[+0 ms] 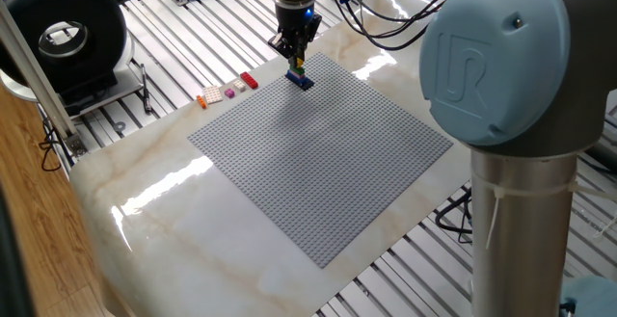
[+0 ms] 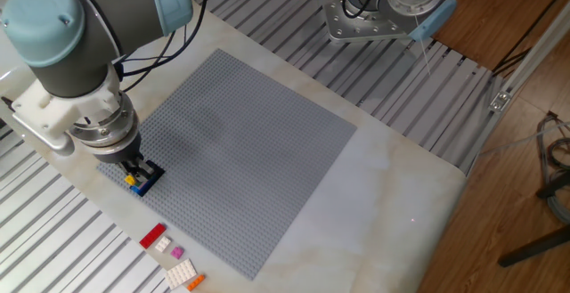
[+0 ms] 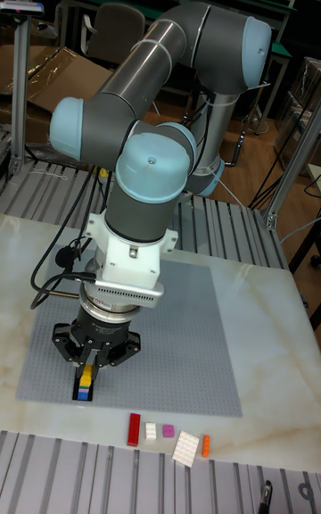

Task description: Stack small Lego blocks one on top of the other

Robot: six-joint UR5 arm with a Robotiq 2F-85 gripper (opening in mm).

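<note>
On the near corner of the grey baseplate (image 3: 178,344) stands a short stack (image 3: 84,387) of small Lego blocks, blue at the bottom. My gripper (image 3: 86,373) reaches straight down over it, shut on a yellow brick (image 3: 86,377) that rests on top of the stack. In one fixed view the gripper (image 1: 297,59) covers part of the stack, but the yellow brick and the blue bottom show. From the other fixed view the gripper (image 2: 134,170) hides most of the stack (image 2: 142,180). Loose red (image 3: 135,429), pink (image 3: 168,430) and orange (image 3: 205,445) bricks lie off the plate.
Two white bricks (image 3: 186,447) lie among the loose ones on the marble tabletop (image 1: 125,192). A black round device (image 1: 63,38) and a keyboard stand beyond the table. The arm's base (image 2: 374,12) is bolted at the far side.
</note>
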